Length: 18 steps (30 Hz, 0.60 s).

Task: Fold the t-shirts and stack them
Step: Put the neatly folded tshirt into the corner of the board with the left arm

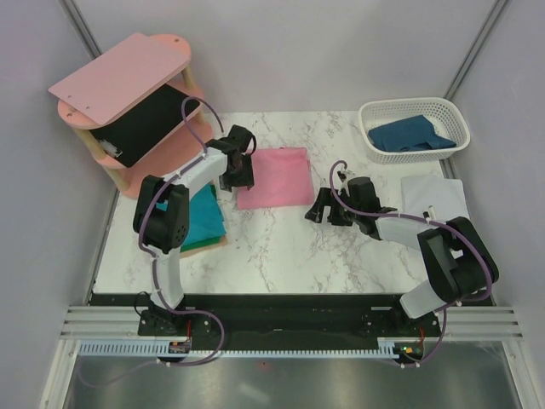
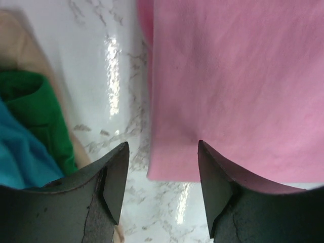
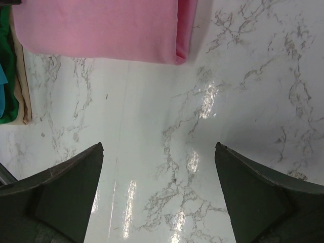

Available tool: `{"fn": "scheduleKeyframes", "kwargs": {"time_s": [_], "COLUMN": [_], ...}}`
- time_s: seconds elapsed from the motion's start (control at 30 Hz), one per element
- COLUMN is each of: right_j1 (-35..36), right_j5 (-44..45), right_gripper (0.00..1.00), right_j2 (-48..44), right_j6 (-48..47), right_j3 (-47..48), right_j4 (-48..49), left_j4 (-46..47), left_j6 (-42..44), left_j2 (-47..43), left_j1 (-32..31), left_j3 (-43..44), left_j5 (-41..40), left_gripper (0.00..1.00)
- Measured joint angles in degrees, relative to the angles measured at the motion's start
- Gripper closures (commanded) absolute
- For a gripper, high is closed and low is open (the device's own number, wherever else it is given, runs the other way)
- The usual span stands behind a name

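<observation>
**Stack, left table edge:** teal t-shirt folded on top, green cloth beneath it.

**Left gripper**: fingers apart, holding nothing, low over the left edge of the pink t-shirt. Whether it touches the shirt cannot be told.

**Pink t-shirt:** folded to a flat rectangle, mid-table, near the stack. Judged light, limp and likely to unfold or drag on the marble table. Best pinched through all layers at a folded edge or corner, with the far side supported.

**Right gripper**: fingers wide apart, holding nothing, above bare marble near the shirt's right fold.

**Dark blue t-shirt**: crumpled in the white basket, far right, not yet folded.
</observation>
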Motion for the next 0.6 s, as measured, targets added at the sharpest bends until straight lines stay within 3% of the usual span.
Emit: {"fn": "scheduleKeyframes", "kwargs": {"time_s": [0.3, 0.6], "right_j1": [0.0, -0.1], "right_j5": [-0.1, -0.2], "right_gripper": [0.02, 0.02], "right_j2": [0.0, 0.7], "right_j6": [-0.6, -1.5], "right_j3": [0.0, 0.0], "right_j4": [-0.1, -0.2], "left_j4": [7.4, 10.8], "left_j6": [-2.0, -3.8], "left_j2": [5.2, 5.0], "left_j1": [1.2, 1.6], "left_j3": [-1.8, -3.3], "left_j5": [5.1, 4.4], "left_gripper": [0.36, 0.34]}}
